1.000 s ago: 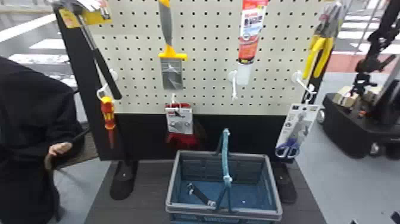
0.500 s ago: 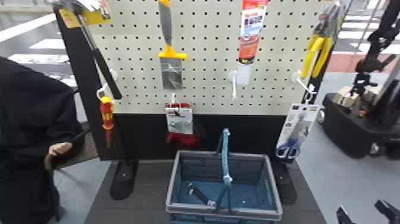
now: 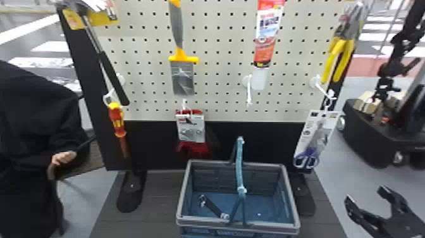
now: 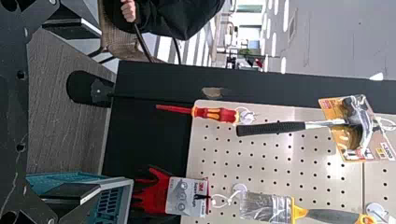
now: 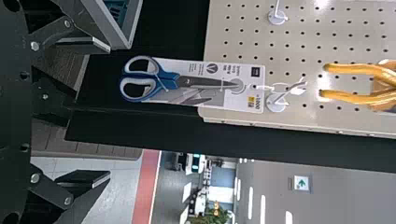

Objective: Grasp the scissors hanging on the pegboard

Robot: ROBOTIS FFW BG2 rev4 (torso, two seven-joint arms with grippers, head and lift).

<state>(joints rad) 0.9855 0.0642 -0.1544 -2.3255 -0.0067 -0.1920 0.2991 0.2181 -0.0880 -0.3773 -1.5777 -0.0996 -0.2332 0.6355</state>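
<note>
We are mid-approach: our right jaws hang spread below the lower right corner of the pegboard (image 3: 221, 95), where the carded scissors (image 3: 311, 145) dangle. Next we should rise and straddle them.

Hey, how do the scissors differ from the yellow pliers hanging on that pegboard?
The scissors have blue and grey loop handles; the pliers have long yellow handles. The scissors are fixed to a white card and hang from a low hook, reaching below the bottom edge of the pegboard; the pliers hang higher up. Both hang handles down on the board's right side.
</note>
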